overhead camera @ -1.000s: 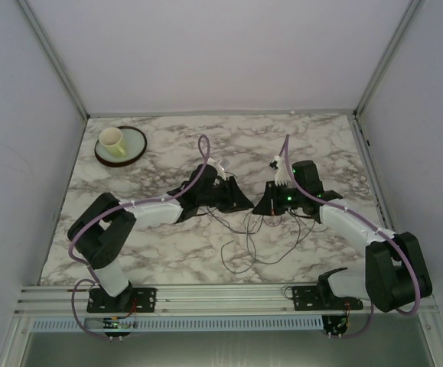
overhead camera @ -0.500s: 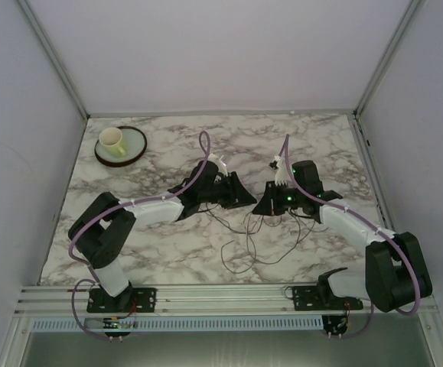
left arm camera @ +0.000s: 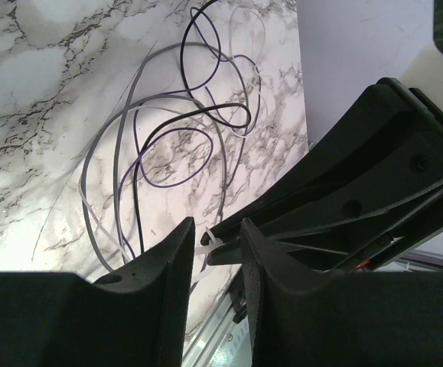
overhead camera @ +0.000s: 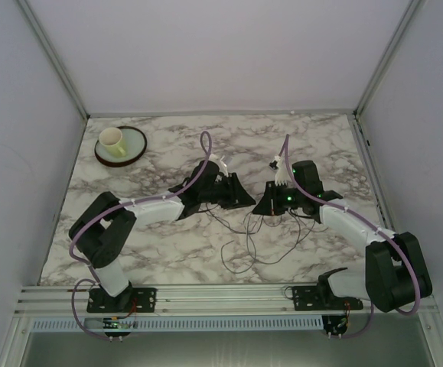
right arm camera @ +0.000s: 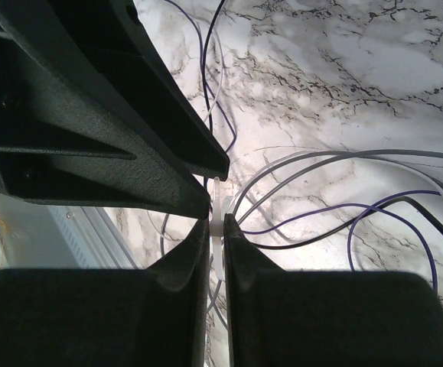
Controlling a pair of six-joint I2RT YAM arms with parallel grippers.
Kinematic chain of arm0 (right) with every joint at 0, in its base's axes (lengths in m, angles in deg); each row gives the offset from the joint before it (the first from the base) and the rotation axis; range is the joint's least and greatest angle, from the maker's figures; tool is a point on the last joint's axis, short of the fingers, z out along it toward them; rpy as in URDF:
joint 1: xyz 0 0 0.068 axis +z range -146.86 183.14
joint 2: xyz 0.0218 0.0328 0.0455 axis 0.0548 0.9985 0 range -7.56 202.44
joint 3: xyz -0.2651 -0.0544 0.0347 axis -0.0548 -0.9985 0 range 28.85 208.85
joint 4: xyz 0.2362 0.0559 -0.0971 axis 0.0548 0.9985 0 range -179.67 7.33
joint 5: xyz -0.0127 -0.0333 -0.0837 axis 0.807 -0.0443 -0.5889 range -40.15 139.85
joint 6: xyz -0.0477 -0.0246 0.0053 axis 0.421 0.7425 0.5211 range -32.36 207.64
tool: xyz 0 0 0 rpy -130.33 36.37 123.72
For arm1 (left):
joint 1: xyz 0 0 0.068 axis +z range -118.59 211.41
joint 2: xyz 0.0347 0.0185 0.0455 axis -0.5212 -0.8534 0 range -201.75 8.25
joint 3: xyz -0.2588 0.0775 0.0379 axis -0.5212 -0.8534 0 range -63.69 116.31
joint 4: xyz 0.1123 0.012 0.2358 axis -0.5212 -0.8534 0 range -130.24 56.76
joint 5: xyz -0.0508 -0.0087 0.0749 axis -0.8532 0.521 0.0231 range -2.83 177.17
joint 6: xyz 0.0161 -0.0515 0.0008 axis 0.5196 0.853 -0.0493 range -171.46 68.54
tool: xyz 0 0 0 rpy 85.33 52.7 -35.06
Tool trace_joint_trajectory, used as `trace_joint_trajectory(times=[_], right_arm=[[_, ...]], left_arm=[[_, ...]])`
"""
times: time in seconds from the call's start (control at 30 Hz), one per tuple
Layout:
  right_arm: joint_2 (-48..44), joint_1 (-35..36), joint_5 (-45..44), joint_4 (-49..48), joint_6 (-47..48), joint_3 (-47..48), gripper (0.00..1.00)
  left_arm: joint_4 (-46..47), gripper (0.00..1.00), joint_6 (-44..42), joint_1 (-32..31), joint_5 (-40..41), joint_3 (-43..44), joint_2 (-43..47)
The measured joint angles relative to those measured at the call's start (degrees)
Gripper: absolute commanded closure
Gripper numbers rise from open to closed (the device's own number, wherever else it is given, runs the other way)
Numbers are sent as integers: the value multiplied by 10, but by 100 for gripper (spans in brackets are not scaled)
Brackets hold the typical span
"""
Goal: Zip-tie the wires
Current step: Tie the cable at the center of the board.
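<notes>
The wires are thin grey, black and purple strands lying in loose loops on the marble table between the arms. They also show in the left wrist view and the right wrist view. My right gripper is shut on a white zip tie and holds it just above the wires. My left gripper faces it tip to tip, jaws a little apart. The zip tie's end pokes out just beyond that gap, and nothing is pinched.
A pale cup stands on a dark-rimmed plate at the back left of the table. A metal rail runs along the near edge by the arm bases. Enclosure walls stand on both sides.
My left gripper has edged a little to the right, closer to the right gripper's tips. The right arm and the wires have not moved.
</notes>
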Motion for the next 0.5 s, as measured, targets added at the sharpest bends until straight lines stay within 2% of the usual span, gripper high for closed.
trace_joint_trajectory(times=[0.5], right_arm=[[0,0,-2,0,0,0,100]], left_arm=[[0,75,3,-2,-10,0,-17]])
